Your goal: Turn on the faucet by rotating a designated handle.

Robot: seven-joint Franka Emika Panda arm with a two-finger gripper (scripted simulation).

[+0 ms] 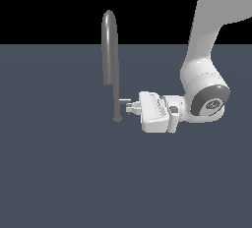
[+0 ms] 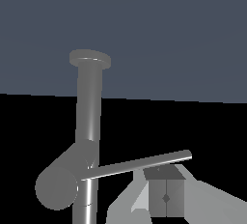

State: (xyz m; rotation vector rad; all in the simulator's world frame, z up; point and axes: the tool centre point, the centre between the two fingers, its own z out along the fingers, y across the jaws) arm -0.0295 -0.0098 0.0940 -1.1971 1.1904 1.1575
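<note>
Slate-blue and bare, the tabletop [image 1: 64, 173] fills the lower part of the exterior view, and behind it we see only flat black. On it stands the faucet [image 1: 111, 50], a slim grey metallic gooseneck whose arched spout rises above the line where the surface meets the black, then drops down on the exterior view's left of its thin vertical post; the post ends in a small round base on the tabletop. Low on the post, a short pale grey stub, the handle [image 1: 124, 100], sticks out toward the exterior view's right. The white arm [image 1: 204, 40] comes down from the upper right of that view and bends so that the end effector [image 1: 132, 107] lies level, pointing at the post, its tips right at the handle's free end. In the wrist view we see the handle [image 2: 140, 164] as a thin bright rod branching from the post, with both grey fingertips, closed together, just beside its far end. We cannot tell whether the tips touch the handle.
</note>
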